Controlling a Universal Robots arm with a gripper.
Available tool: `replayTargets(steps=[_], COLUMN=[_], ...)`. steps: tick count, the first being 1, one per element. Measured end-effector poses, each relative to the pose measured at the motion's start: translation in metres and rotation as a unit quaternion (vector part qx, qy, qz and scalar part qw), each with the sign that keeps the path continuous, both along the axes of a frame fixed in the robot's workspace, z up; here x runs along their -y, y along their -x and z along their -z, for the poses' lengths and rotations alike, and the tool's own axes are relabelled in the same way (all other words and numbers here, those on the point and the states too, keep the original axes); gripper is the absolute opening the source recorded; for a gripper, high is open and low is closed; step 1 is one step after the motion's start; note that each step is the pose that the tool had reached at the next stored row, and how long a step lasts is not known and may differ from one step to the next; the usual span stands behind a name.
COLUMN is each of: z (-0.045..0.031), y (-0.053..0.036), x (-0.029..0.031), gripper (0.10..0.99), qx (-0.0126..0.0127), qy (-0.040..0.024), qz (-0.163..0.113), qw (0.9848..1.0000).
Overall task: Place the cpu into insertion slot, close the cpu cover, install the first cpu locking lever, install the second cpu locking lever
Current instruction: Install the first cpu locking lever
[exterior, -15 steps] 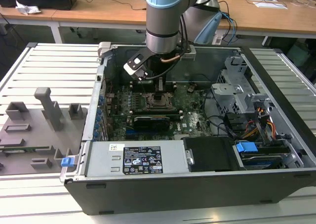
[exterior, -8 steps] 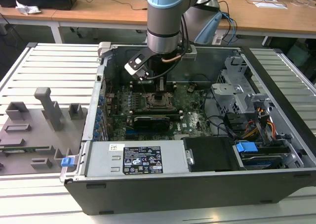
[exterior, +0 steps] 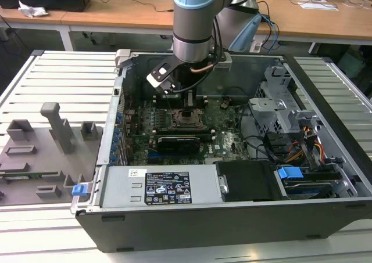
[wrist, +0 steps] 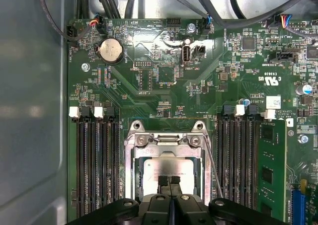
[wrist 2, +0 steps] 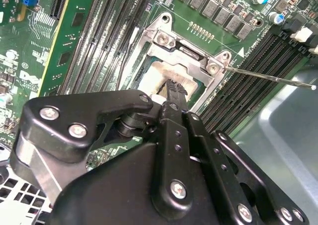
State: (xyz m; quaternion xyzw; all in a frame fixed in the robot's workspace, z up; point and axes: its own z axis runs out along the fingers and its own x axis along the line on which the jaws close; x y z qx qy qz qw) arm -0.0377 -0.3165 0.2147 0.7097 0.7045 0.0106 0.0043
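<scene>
Right over the insertion slot (exterior: pixel 187 119), the gripper (wrist: pixel 169 180) has its fingertips pressed together with nothing between them, tips at the middle of the cpu (wrist: pixel 171 166). The cpu sits inside the slot, pale top up, with the cpu cover (wrist: pixel 166 141) framing it. Just beside the slot, a thin locking lever (wrist 2: pixel 268 77) slants outward over the memory slots (wrist: pixel 97 165) that flank it. Farther from the slot lies a coin battery (wrist: pixel 111 50).

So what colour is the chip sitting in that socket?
Pale silver-grey, plain metal; the cpu shows best in the first wrist view.
</scene>
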Motion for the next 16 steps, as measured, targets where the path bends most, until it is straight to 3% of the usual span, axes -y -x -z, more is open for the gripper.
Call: replayTargets(steps=[16], z=[-0.0026], y=[0.0], x=[0.0], gripper=[0.106], qx=[0.0], qy=[0.0], qz=[0.0], qw=[1.0])
